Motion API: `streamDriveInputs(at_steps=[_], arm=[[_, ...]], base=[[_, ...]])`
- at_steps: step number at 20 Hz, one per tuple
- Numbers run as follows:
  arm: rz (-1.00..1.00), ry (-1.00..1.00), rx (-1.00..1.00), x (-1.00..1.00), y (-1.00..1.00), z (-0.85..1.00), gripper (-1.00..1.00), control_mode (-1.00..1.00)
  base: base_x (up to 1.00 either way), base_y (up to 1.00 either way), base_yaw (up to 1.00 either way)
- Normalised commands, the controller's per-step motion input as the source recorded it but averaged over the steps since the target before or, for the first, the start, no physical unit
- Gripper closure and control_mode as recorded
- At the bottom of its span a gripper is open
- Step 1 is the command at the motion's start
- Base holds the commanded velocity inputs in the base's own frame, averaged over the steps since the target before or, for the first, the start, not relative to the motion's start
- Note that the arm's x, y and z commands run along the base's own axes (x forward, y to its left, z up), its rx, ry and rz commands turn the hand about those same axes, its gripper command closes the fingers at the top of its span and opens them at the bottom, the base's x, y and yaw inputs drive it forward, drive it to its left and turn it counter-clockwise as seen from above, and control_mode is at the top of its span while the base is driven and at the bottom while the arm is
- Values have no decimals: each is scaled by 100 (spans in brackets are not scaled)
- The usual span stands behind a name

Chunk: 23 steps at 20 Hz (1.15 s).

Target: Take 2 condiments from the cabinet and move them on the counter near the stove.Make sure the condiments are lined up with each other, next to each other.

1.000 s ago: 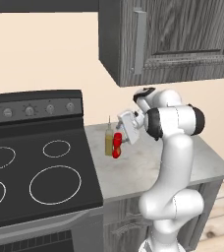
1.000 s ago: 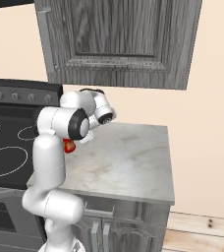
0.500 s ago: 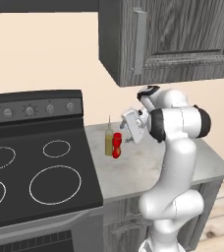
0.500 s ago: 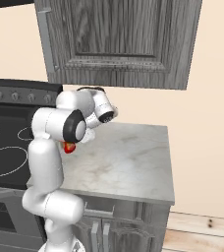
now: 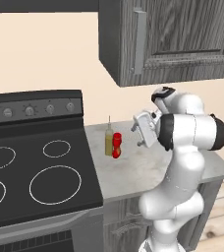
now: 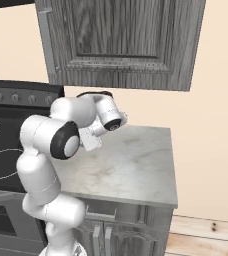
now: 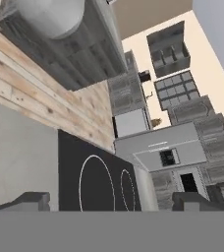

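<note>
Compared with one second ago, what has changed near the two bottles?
The arm's hand with the open gripper has drawn back, away from the bottles, holding nothing. The olive-yellow bottle and red bottle stayed side by side on the counter beside the stove.

Wall (image 5: 45,54) plain beige behind the range and worktop, evenly lit. Floor (image 6: 206,235) pale wood planks, seen at lower right past the base units. Hand view rolled: plank floor, far run of dark grey units (image 7: 133,88), a gridded window (image 7: 175,88), a steel-fronted appliance (image 7: 163,147). Detail there too small to read.
</note>
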Motion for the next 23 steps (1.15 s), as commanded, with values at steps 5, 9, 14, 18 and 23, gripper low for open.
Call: streamDriveInputs(at_steps=[5,9,14,18,23], arm=[[-3,-15,13,-95,-36,0,-100,-100],[-1,-21,13,-100,-18,0,-100,-100],[0,-35,4,-96,13,28,-100,-100],[0,-52,-1,-64,47,54,-100,-100],[0,-57,-9,-59,52,51,-100,-100]], base=[[0,0,0],[0,0,0],[0,0,0],[0,0,0],[0,0,0]])
